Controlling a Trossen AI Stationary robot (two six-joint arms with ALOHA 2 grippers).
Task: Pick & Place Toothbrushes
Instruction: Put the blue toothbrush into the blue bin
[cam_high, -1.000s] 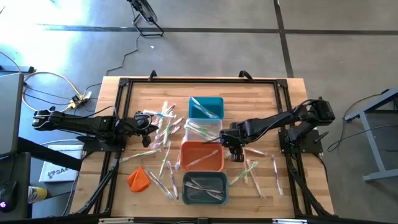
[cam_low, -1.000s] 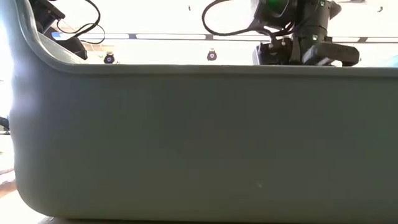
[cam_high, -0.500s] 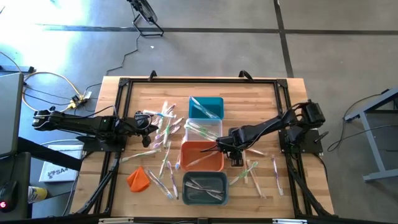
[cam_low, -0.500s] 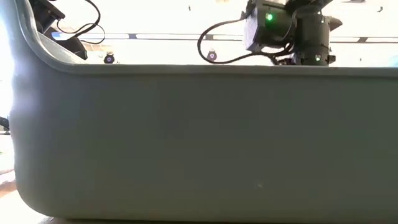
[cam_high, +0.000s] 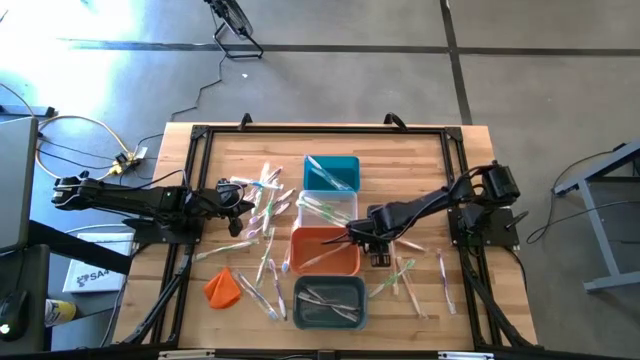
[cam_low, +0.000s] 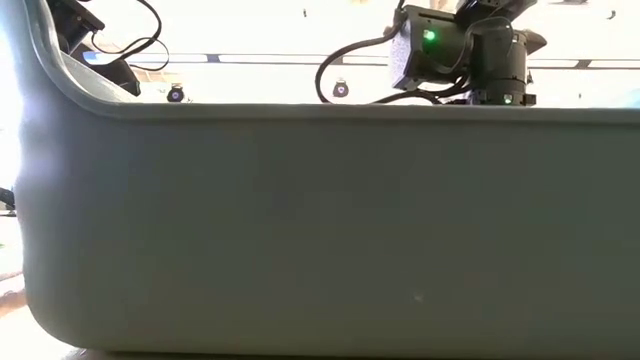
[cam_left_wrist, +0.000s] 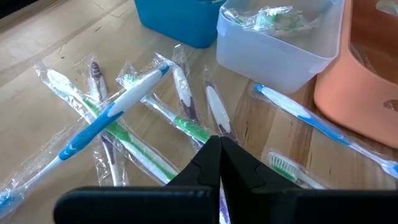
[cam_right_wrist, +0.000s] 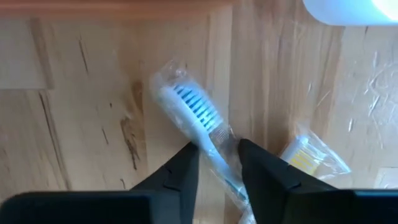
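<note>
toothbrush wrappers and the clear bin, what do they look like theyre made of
Toothbrush wrappers: thin clear plastic film, probably cellophane-like; crinkled, glossy, with the brushes showing through.
Clear bin: seemingly rigid translucent plastic, slightly frosted; smooth rounded walls, contents visible but blurred through it.
</note>
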